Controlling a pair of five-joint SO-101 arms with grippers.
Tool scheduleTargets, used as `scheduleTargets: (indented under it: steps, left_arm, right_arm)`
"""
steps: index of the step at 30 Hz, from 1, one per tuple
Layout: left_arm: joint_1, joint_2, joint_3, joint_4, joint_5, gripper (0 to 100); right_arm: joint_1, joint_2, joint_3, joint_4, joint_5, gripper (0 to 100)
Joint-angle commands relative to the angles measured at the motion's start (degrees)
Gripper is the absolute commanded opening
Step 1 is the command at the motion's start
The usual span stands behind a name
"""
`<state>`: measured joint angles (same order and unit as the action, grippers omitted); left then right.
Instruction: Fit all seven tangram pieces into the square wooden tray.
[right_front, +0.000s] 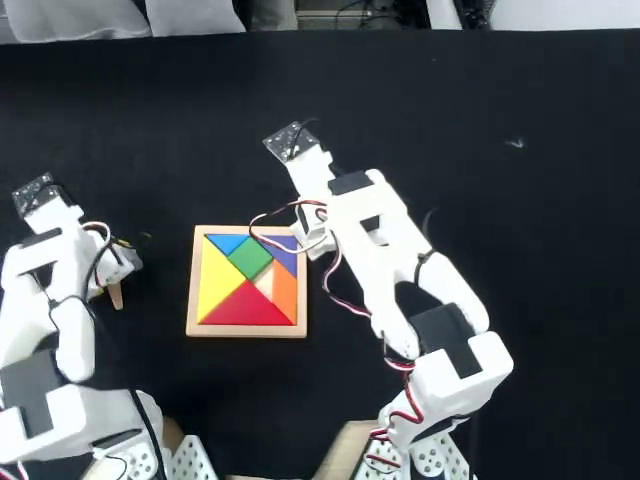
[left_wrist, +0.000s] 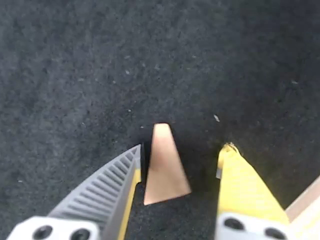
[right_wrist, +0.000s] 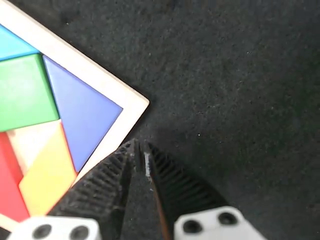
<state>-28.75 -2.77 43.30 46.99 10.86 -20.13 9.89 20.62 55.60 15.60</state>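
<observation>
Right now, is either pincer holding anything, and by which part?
Nothing is gripped. The left pincer stands open around the tan piece, clear of its yellow finger. The right pincer is shut empty.

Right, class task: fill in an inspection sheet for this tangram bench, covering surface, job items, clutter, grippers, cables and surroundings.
Surface: black cloth.
Job's things: tray holds six pieces, with a pale gap among them; tan triangle sits outside the tray.
Clutter: one pale fleck on the cloth.
Grippers: left gripper open around the tan triangle, which sits against one finger; right gripper shut at the tray's corner.
Cables: wires hang off both arms; one loop crosses the tray's far corner.
Surroundings: white sheets beyond the cloth.
</observation>
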Motion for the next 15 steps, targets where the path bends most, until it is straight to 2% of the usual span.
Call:
scheduleTargets:
  steps: [1,15]
  left_arm:
    - [-1.89,4.22,-6.99,3.16,-0.88,24]
    - [-2.07,4.57,-7.08,2.99,-0.35,23]
  right_arm:
    - [0.53,-2.95,-0.22,-0.44,0.44,1.1]
    - [0.53,-2.95,-0.22,-0.7,0.44,1.1]
